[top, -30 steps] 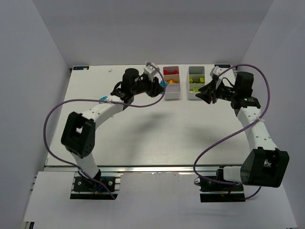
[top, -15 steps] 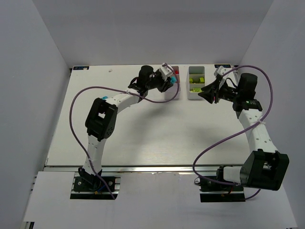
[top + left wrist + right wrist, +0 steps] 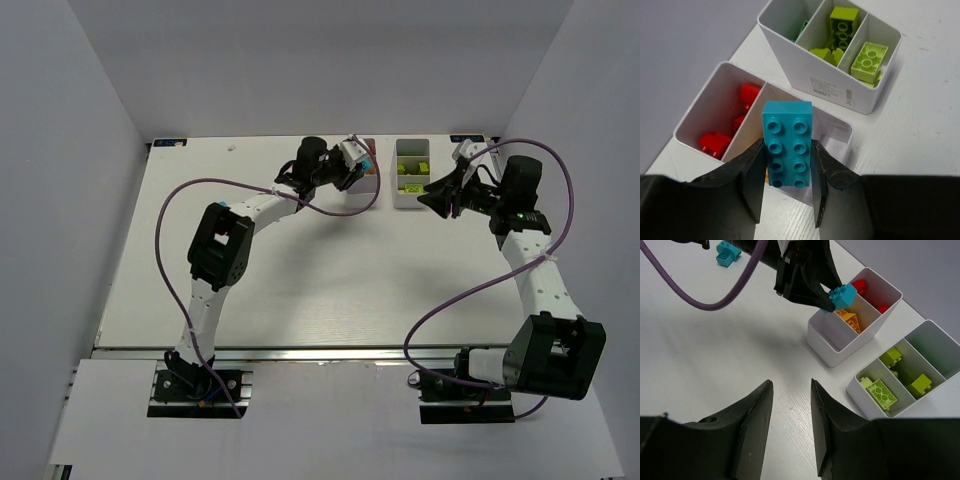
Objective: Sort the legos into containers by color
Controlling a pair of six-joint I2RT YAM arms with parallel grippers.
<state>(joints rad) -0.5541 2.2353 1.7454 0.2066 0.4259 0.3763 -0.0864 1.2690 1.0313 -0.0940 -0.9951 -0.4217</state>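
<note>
Swinging in from the side, my left arm now reaches over the left bin, while my right arm has hardly shifted. My left gripper is clamped on a cyan two-by-four brick, the fingers pressing its long sides so its long axis runs straight out from my wrist; it hangs above the bin, not yet in it. From the right wrist view it sits over the orange bricks of the middle compartment, near the divider to the red bricks. The end compartment toward my bases looks unused, and I judge cyan belongs there, so the brick must come back toward me along the bin's length before release. My right gripper holds nothing, jaws partly apart over the table just beside the right bin, where lime bricks lie. A second cyan brick waits on the table, nearer my left arm.
</note>
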